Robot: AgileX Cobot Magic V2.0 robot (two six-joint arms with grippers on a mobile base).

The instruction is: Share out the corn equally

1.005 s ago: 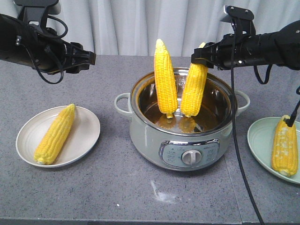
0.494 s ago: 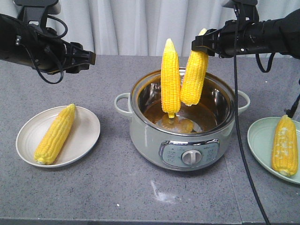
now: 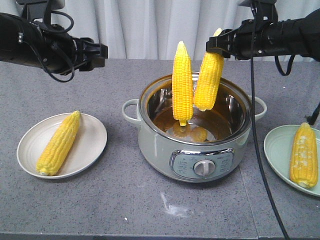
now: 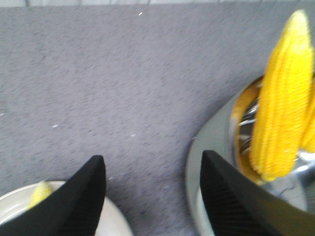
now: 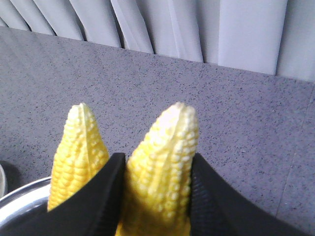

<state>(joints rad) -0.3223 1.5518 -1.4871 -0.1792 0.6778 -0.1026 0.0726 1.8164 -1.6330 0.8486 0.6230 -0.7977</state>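
Two yellow corn cobs are at the pot [image 3: 150, 131]. One corn cob [image 3: 182, 85] stands upright in it, tip up. My right gripper [image 3: 218, 44] is shut on the tip of the other cob [image 3: 208, 80], which hangs above the pot's floor. The right wrist view shows the held cob [image 5: 162, 167] pinched in my right gripper [image 5: 157, 162], with the standing cob [image 5: 78, 152] beside it. Another cob [image 3: 59, 143] lies on the white plate [image 3: 92, 147] at left, and one cob [image 3: 303, 154] lies on the green plate [image 3: 275, 150] at right. My left gripper [image 3: 102, 51] is open in the air, its view showing the gripper [image 4: 152, 162] between the white plate and the pot.
The pot is a grey-green electric cooker with a control dial [image 3: 202, 167] facing front and side handles [image 3: 129, 111]. White curtains hang behind the grey table. Black cables [image 3: 255, 135] hang from my right arm in front of the pot's right side.
My right gripper has lifted its cob upward, clear of the pot's floor. The standing cob shifted right and straightened. My left arm has moved right, toward the pot.
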